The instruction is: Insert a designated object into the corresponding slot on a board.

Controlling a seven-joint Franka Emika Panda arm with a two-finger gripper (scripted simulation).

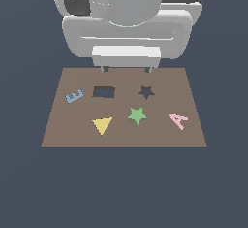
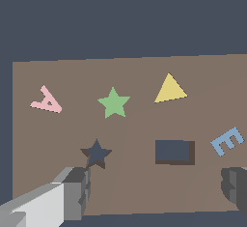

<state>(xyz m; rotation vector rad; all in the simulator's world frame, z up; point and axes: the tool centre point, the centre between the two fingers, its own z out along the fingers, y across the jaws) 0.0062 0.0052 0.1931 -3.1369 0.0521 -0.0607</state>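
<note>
Step in hand, by judgement: approach before the grasp; nothing picked up yet.

Nearest row on the board point(image 1: 123, 137), read in the exterior view: yellow triangle point(image 1: 102, 124) toward the left, green star point(image 1: 137, 115) near the middle, pink letter A point(image 1: 178, 120) toward the right. Green star lying flat on the board surface, apart from every other piece and not in any cutout.

Next row, farther back: blue letter E point(image 1: 74, 96) at the left, dark rectangular cutout point(image 1: 104, 92), then the star-shaped slot point(image 1: 146, 92) just beyond the green star and slightly to its right. Slot empty.

Farthest: claw point(image 1: 126, 69) hanging above the far board edge, spread wide, holding nothing. Same reading in the wrist view: fingers point(image 2: 77, 192) far apart, empty space between them.

Next move, by judgement: bring the claw forward over the green star, lower it, close on the star edges, lift, carry the short way back to the slot, match the five points to the cutout, release.
</note>
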